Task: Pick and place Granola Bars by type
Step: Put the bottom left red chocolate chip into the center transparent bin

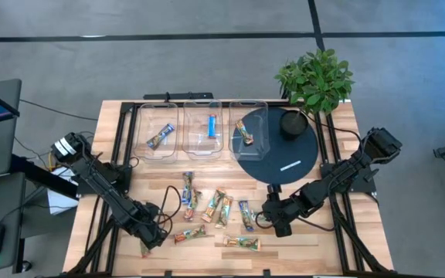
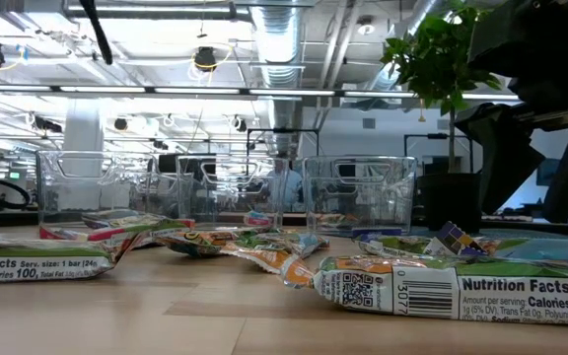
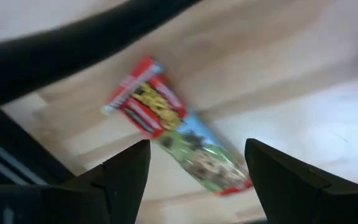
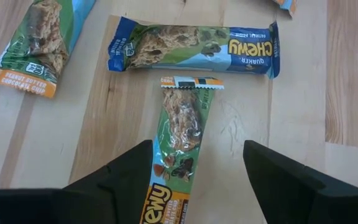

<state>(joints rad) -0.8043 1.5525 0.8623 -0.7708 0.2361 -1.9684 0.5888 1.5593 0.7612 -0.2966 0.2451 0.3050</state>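
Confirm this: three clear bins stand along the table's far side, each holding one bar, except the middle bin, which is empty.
Wrong on the middle bin: the high view shows one blue-wrapped bar in it. The other two each hold one bar.

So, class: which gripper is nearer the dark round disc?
The right gripper. It hovers just in front of the disc, near its front edge, while the left gripper is far across the table by the front-left corner.

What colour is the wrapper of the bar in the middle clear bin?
Blue, seen best in the high view: bar, middle bin.
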